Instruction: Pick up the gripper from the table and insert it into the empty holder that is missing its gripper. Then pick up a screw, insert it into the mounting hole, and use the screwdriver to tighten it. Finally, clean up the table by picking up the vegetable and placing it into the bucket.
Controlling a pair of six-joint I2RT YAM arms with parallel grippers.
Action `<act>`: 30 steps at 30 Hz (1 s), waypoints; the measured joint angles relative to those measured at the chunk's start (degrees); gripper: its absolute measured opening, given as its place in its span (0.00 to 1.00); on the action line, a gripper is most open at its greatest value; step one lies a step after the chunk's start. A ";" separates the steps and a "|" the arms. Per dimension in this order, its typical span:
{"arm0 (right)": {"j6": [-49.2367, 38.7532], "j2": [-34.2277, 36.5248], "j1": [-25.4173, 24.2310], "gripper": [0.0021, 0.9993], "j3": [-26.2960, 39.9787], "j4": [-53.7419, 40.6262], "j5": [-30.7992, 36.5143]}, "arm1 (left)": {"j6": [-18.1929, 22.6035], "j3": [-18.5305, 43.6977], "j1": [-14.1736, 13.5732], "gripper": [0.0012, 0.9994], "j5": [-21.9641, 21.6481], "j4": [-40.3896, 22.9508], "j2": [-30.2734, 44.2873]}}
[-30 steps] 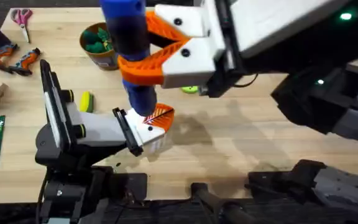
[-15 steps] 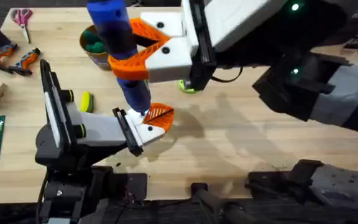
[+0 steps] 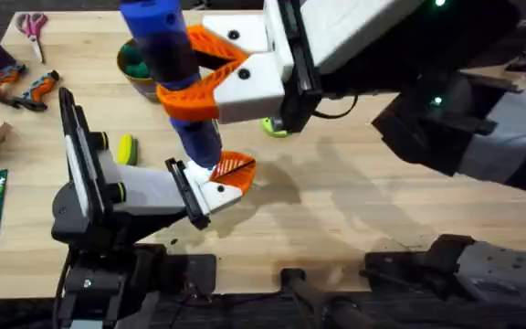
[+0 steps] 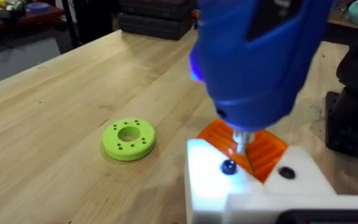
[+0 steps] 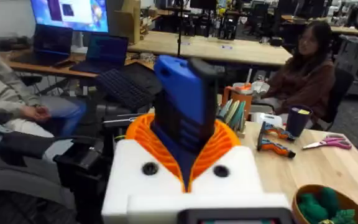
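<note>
The right pincer (image 3: 190,91), closed on the upright screwdriver (image 3: 176,78), holds its tip straight above the screw (image 4: 229,167) in the white holder (image 3: 210,194), left of mid-tabletop.

Both arms are dark grey and black, with small green lights glowing on the right arm (image 3: 446,100). Each ends in a gripper of white angular blocks with black screws and orange ribbed pads: the right gripper (image 3: 210,73) and the left gripper (image 3: 219,187). A black cable runs beside the right gripper's white body.
</note>
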 joint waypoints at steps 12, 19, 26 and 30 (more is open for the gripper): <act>-1.07 0.01 0.71 0.03 0.02 -0.34 0.04 | 0.00 0.00 0.00 0.00 0.00 0.00 0.01; -1.46 0.01 1.22 0.03 0.02 -0.33 0.07 | 0.00 0.00 0.00 0.00 0.00 0.00 0.01; -2.53 0.01 1.22 0.03 0.02 -0.32 0.26 | 0.00 0.00 0.00 0.00 0.00 0.00 0.01; -2.75 0.01 1.22 0.03 0.02 -0.32 0.28 | 0.00 0.00 0.00 0.00 0.00 0.00 -0.01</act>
